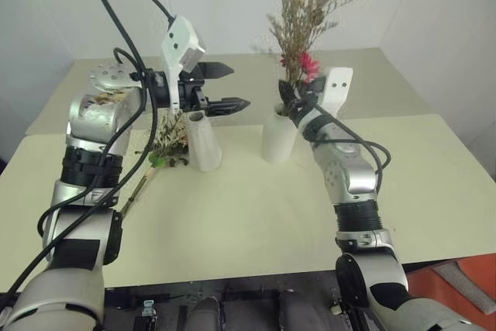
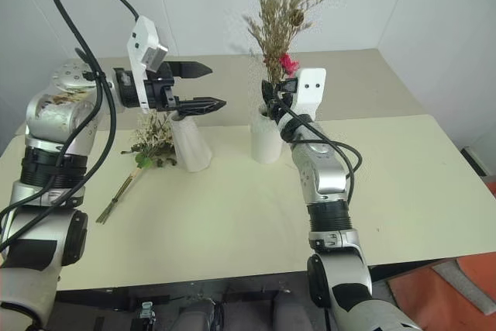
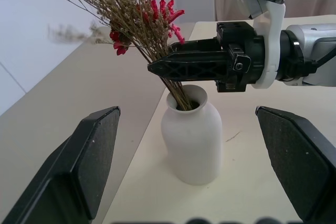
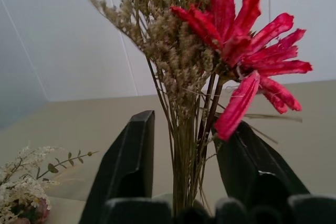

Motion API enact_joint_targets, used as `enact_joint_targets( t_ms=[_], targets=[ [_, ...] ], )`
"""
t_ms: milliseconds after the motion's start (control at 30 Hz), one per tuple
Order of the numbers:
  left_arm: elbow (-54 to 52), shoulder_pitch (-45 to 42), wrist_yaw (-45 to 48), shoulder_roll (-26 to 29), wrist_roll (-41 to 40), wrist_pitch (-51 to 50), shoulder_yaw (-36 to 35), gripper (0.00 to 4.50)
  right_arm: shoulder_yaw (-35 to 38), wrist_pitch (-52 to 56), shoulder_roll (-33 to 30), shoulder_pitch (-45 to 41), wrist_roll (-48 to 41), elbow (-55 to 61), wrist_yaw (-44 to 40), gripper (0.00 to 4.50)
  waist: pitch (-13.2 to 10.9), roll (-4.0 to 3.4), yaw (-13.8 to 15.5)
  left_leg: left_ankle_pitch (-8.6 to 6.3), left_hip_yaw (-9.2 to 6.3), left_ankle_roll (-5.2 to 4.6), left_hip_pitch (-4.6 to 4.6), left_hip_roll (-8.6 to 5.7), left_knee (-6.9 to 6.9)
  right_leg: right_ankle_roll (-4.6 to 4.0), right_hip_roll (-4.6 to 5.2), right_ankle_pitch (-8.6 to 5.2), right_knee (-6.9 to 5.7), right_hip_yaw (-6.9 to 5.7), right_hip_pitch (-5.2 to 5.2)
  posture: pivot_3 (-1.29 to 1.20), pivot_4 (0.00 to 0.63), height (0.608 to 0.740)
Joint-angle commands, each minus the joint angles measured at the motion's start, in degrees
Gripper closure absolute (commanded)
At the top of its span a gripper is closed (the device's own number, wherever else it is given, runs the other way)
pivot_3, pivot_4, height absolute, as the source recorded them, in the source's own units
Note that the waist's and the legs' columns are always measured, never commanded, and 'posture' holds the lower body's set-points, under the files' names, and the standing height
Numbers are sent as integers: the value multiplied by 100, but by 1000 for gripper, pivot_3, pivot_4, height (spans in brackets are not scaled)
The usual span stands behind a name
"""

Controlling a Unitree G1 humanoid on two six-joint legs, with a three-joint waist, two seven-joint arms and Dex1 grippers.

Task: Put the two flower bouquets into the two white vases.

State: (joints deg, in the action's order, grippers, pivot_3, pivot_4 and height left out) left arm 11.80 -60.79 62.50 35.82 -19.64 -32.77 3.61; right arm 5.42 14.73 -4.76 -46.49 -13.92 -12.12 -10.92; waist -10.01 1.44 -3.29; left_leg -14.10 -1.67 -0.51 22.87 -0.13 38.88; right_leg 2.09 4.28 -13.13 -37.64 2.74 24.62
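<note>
While I hold both arms raised over the table, I read the scene as follows.

Dried bouquet (image 3: 131, 9): tall beige-brown sprigs with a bright pink flower (image 4: 247, 51); the stems stand upright in the mouth of the rounded vase.
Rounded vase (image 3: 190, 135): white bottle shape with a short neck, upright on the cream table (image 1: 256, 215), toward its far side near the middle.
Right gripper (image 4: 181, 166): I see its two black fingers (image 4: 128, 166) parted, one on each side of the dried stems just above the vase mouth. The stems pass through the gap with space showing beside them, so I read the fingers as apart and not pinching.
Cone vase (image 1: 203, 141): white, narrow at the top, leaning slightly, standing on the table to the left of the rounded vase and a little apart from it.
Rose bouquet (image 2: 151, 141): pink roses, white blooms and green leaves, lying flat on the table just left of the cone vase, stems trailing toward the table's near left.
Left gripper (image 1: 221, 87): raised above the cone vase, pointing toward the right arm; its fingers are spread wide apart with nothing between them.
</note>
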Motion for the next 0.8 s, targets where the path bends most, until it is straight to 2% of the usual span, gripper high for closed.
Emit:
enact_joint_targets(
  t_ms=[33,133,400,533,600,733,800],
  targets=[
    [-339,4,68,204,-90,-49,-166,0,-44,-266,-146,9,151,402,-33,997,0,0,-7,0,0,0,0,0,0,0,0,0,0,0,0,0,150,740],
    [-494,98,97,401,-146,-161,-253,0,-121,270,-453,342,64,1081,-284,43,0,0,-9,0,-2,0,1,0,-1,0,0,0,1,0,0,0,150,740],
    [-1274,730,-71,918,-454,-806,-653,0,-174,2475,-2042,1288,-740,3085,-1417,43,-1,0,52,0,-3,0,6,-1,3,1,3,-1,13,-1,-1,0,150,740],
    [-1698,1122,-180,1276,-587,-1221,-848,0,-99,3303,-2798,1220,-1438,3529,-2156,43,-1,1,49,0,-3,0,-13,9,-1,0,-10,-1,43,-2,-19,0,150,740],
    [-1954,1384,-262,1647,-571,-1607,-882,0,-10,3557,-3124,1066,-1905,3622,-2672,43,-2,2,37,0,-3,-1,-18,13,-2,0,-13,-2,48,-3,-26,0,150,740],
    [-2330,1616,-731,2446,-47,-2685,-178,0,98,3621,-3423,783,-2399,3524,-3189,43,-5,5,50,-1,-3,-1,-20,13,-7,1,-13,-3,55,-2,-28,0,150,740],
    [-2444,1676,-931,2647,172,-2988,169,0,91,3556,-3495,731,-2437,3435,-3287,43,-5,5,86,-1,-4,-1,-22,10,-5,3,-12,-4,54,-6,-32,0,150,740]
  ],
)
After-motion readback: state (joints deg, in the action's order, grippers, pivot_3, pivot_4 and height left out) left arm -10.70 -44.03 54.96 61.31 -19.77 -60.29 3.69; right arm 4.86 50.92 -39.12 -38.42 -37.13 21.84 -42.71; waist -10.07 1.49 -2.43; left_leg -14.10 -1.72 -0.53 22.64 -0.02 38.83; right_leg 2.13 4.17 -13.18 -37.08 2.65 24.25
